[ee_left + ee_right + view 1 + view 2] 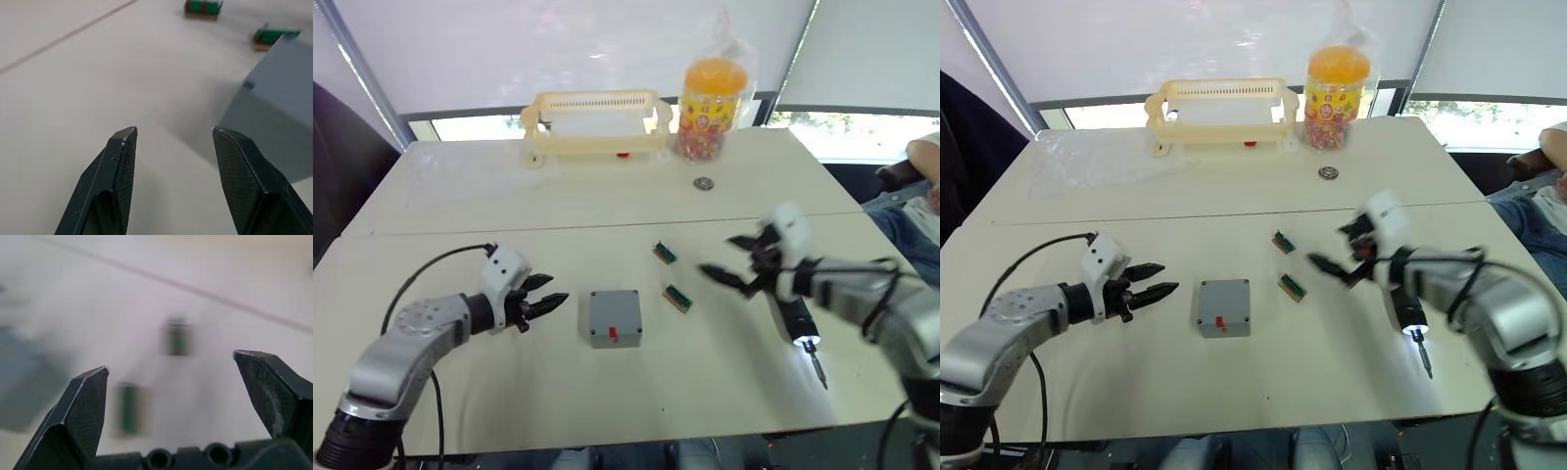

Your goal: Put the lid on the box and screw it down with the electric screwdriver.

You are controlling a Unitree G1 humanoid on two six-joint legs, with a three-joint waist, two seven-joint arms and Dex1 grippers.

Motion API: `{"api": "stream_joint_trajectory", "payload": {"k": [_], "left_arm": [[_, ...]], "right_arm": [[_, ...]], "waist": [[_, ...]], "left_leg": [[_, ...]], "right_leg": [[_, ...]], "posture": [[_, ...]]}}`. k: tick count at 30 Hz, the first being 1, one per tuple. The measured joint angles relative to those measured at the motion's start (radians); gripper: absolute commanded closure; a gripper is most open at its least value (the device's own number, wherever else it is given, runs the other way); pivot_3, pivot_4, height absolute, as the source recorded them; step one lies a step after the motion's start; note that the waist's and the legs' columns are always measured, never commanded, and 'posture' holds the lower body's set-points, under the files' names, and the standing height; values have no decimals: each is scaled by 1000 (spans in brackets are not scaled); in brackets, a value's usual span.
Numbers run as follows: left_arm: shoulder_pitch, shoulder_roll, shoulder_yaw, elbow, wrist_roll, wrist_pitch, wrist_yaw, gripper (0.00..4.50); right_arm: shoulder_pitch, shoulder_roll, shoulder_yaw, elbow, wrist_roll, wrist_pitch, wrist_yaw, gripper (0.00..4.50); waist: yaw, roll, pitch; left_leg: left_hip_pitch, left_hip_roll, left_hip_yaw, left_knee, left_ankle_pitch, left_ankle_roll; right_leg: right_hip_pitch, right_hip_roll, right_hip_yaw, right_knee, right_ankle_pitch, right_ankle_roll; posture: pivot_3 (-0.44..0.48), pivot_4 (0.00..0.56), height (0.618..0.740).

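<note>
Though near: one box (two boards).

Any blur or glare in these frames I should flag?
Right wrist view: the table and two green parts are smeared, while the right tool stays crisp. Left wrist view: slightly blurred on the box. Eye views: the windows are blown out, and the electric screwdriver shows a bright lit spot near its tip.

Bright daylight through the white blinds at the back, washed-out glare there, soft faint shadows on the pale table, a lit spot at the electric screwdriver tip, right wrist view heavily blurred, left wrist view slightly blurred.
</note>
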Motion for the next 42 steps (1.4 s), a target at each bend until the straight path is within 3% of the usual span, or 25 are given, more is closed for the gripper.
{"api": "stream_joint_trajectory", "payload": {"k": [6, 12, 20, 29, 34, 37, 42], "left_arm": [[23, -32, -54, 5, 58, -40, 7, 2030], [-18, -78, -95, 1, 61, -36, 15, 2030], [-113, -126, -162, 116, 123, -79, 6, 2030], [-247, -147, -222, 319, 200, -214, -90, 2030], [-259, -136, -218, 390, 225, -254, -110, 2030], [-247, -106, -164, 396, 224, -253, -108, 2030], [6, -37, -37, 165, 129, -119, -112, 2030]], "right_arm": [[81, 55, 96, 6, -205, -193, -3, 31], [127, 113, 123, 25, -276, -255, 16, 31], [130, 145, 202, -3, -354, -256, 57, 31], [168, 165, 234, -141, -360, -170, 79, 31], [206, 141, 183, -197, -340, -129, 91, 31], [203, 118, 93, -209, -317, -126, 108, 31], [26, 114, -3, -67, -303, -186, 152, 31]], "waist": [[9, -1, 0], [5, 0, 0], [6, 0, -1], [7, -1, -1], [5, -1, -1], [2, -1, -1], [-19, -1, -1]], "left_leg": [[2, -1, 1, 2, 0, 0], [3, 0, 0, 1, 1, -2], [3, 0, 0, 1, 2, -2], [3, -1, 0, 1, 2, -2], [3, -1, 0, 2, 2, -2], [3, -1, 0, 2, 2, -2], [4, 1, 1, 1, 1, -2]], "right_leg": [[4, -1, 1, -3, 1, -1], [3, 1, 0, 0, 1, -1], [3, 1, 0, 0, 1, -1], [3, 1, 0, 1, 1, -1], [3, 1, 0, 1, 1, -1], [3, 1, 0, 1, 1, -1], [2, 1, 1, 2, 1, -1]], "posture": [[0, 150, 740], [0, 150, 740], [0, 150, 740], [0, 150, 740], [0, 150, 740], [0, 150, 740], [0, 150, 740]]}}
